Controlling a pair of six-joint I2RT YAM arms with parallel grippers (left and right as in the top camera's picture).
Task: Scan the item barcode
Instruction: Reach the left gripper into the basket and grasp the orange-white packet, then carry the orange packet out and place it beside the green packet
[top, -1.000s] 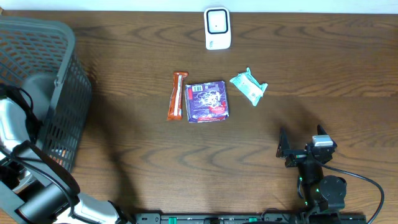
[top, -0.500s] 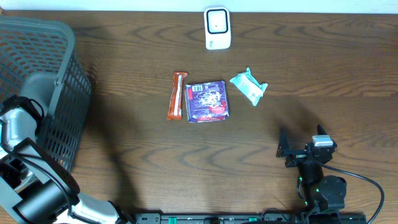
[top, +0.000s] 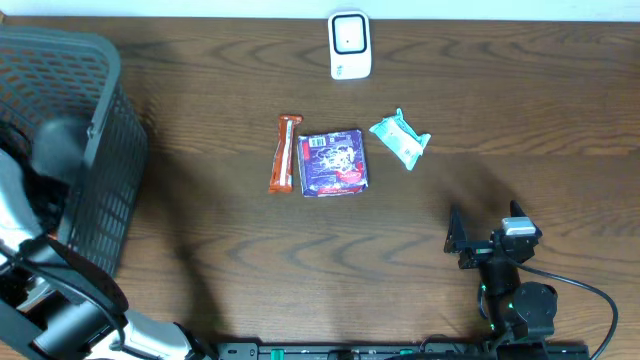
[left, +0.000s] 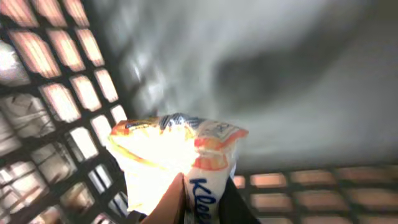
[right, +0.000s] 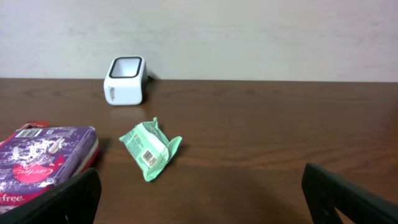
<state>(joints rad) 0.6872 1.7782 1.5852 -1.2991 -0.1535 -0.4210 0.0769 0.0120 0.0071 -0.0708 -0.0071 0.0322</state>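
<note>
1. The left fingers are now clamping shut on a white and orange packet. A second ago they were standing wide. The packet is sitting pinched between them, most of it sticking out well past the tips.
2. Close around those fingers, the mesh of the basket is showing on the left and below. The packet is therefore being held inside the basket, not yet lifted out.
3. The right fingers are hanging spread wide, holding nothing. A green packet is lying on the desk ahead of them, and a purple pack ahead to their left.
4. Farthest ahead of the right fingers, the scanner is standing well apart from the basket.
5. The grasp looks made, so lifting the packet out and carrying it to the scanner is coming next. No barcode is showing on the held packet yet.
</note>
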